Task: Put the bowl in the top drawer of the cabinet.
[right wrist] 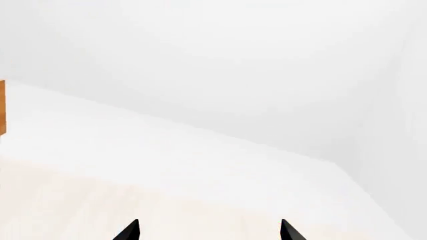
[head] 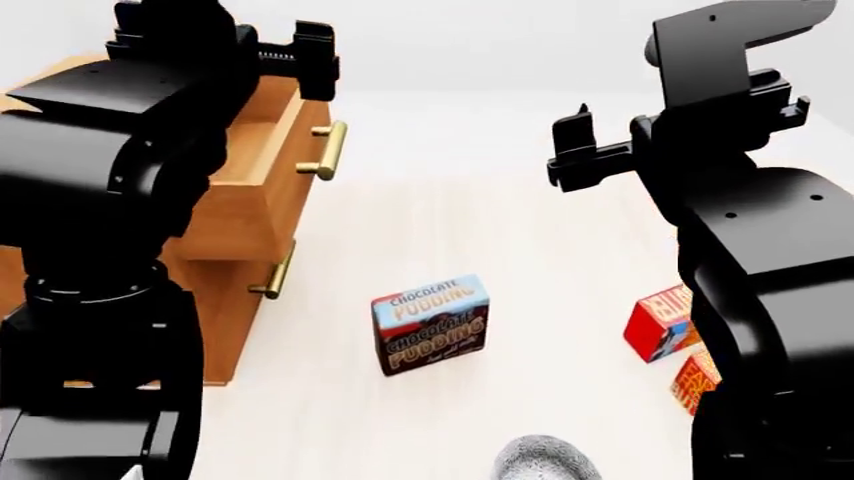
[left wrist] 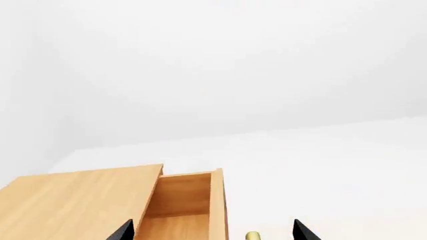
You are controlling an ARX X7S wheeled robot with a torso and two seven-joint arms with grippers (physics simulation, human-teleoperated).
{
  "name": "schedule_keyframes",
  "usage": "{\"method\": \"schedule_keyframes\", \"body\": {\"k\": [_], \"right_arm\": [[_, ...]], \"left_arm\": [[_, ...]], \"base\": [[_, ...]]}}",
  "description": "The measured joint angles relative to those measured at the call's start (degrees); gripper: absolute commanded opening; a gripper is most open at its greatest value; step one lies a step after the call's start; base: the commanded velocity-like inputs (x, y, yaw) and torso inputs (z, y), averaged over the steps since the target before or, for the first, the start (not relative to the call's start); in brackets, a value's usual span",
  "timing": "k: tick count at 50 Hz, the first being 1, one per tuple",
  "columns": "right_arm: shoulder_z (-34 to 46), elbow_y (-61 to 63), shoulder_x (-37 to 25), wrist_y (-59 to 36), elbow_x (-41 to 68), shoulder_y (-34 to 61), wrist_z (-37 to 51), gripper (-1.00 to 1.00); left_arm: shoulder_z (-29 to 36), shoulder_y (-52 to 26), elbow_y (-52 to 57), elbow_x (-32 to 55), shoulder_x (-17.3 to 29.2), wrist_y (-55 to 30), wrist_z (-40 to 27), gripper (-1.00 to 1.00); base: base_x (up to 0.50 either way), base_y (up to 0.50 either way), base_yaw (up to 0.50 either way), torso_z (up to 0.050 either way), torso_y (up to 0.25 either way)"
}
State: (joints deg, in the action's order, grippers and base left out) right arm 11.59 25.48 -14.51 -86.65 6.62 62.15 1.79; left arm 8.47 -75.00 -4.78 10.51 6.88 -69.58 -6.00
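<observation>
Bowl (head: 545,462) first: it sits low on the floor (head: 534,240), right at the near edge of the head view, so only its speckled top shows. Nothing holds it. It is well apart from the cabinet (head: 227,300), which stands over on the left.

The top drawer (head: 274,170) is pulled out, and its brass handle (head: 330,150) sticks out to the side. The lower drawer (head: 220,320) looks shut. The left wrist view shows the inside of the open drawer, and it looks bare.

The left end effector (left wrist: 212,231) hangs up high by the open drawer with its tips spread wide and nothing between them. The right end effector (right wrist: 210,231) is also up in the air, spread wide and holding nothing.

What could go wrong? The bowl is so near the robot that an arm may have to fold in tight, and a bad reach could knock it away. A pudding box (head: 430,323) stands between the bowl and the cabinet, and two small boxes (head: 674,340) lie on the right; a swinging arm could bump them. The round, smooth bowl could slip from a weak pinch. A carried bowl could also hit the drawer front if it comes in too low.
</observation>
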Motion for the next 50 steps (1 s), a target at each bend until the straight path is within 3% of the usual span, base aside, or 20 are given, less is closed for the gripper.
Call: {"method": "schedule_keyframes", "body": {"k": [4,18,36,50], "right_arm": [[0.7,0.5,-0.5,-0.8,0.0,0.5,0.3,1.0],[2.4,0.9,-3.7,-2.5,7.5,2.2,7.0,1.0],[3.9,-1.4,-6.7,1.3,12.7,-0.5,11.1,1.0],[5.9,-4.7,-7.9,5.1,13.0,-2.7,11.6,1.0]], "left_arm": [[1.3,-0.8,-1.4,0.1,0.2,-1.0,0.3,1.0],[4.4,-4.1,-10.1,-0.4,0.2,-1.9,0.6,1.0],[6.6,-14.5,-41.3,-2.8,-4.5,11.9,-3.2,1.0],[15.0,-20.0,-61.4,11.0,-6.2,21.7,-4.2,1.0]], "base": [[0.5,-0.02,0.0,0.0,0.0],[0.0,0.0,0.0,0.0,0.001],[0.0,0.0,0.0,0.0,0.0],[0.0,0.0,0.0,0.0,0.0]]}}
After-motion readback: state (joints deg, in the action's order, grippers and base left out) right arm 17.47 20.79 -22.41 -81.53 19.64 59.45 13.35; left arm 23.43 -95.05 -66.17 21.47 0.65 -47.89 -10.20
